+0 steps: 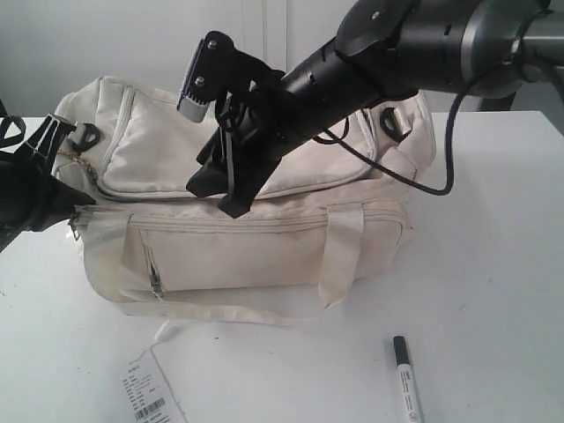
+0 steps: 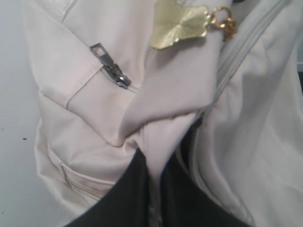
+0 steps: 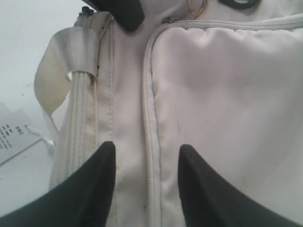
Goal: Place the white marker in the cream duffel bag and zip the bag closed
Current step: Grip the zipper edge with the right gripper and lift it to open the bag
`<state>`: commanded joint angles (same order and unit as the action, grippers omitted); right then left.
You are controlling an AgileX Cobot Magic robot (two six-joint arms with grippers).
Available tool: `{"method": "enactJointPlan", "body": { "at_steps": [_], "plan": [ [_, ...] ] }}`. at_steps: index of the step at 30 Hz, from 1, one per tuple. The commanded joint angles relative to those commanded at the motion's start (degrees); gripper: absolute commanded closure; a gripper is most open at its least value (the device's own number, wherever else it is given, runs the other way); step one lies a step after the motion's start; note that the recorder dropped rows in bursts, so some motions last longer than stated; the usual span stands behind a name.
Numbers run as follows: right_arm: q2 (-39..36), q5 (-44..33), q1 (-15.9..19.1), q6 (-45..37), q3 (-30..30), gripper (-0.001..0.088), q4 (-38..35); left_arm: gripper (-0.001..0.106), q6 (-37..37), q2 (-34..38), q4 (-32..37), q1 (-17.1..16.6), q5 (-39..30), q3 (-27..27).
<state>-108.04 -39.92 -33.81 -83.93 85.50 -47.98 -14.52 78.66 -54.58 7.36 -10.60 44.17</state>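
Near cream duffel bag (image 1: 247,245), white marker (image 1: 407,381)

White surface (image 1: 493,256) with a paper tag (image 1: 152,392) lying on it; pale wall (image 1: 159,35) behind.
The tag lies flat near the front edge, left of centre; white, with rows of small dark print and a barcode; a thin white string (image 3: 42,139) is attached to it.

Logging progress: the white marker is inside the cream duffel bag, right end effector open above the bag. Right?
No. The exterior view shows the white marker on the table, outside the cream duffel bag; the right end effector is open above the bag.
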Motion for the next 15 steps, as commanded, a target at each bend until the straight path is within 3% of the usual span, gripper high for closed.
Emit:
{"method": "enactJointPlan", "body": {
  "at_steps": [10, 15],
  "plan": [
    [-3.9, 9.7, -1.6, -3.6, 0.0, 0.0422, 0.0, 0.105, 2.8, 0.0, 0.0, 0.0, -0.1, 0.0],
    [-5.3, 10.8, -1.6, -3.7, 0.0, 0.0421, 0.0, 0.105, 2.8, 0.0, -0.3, 0.0, -0.4, 0.0]
  ]
}}
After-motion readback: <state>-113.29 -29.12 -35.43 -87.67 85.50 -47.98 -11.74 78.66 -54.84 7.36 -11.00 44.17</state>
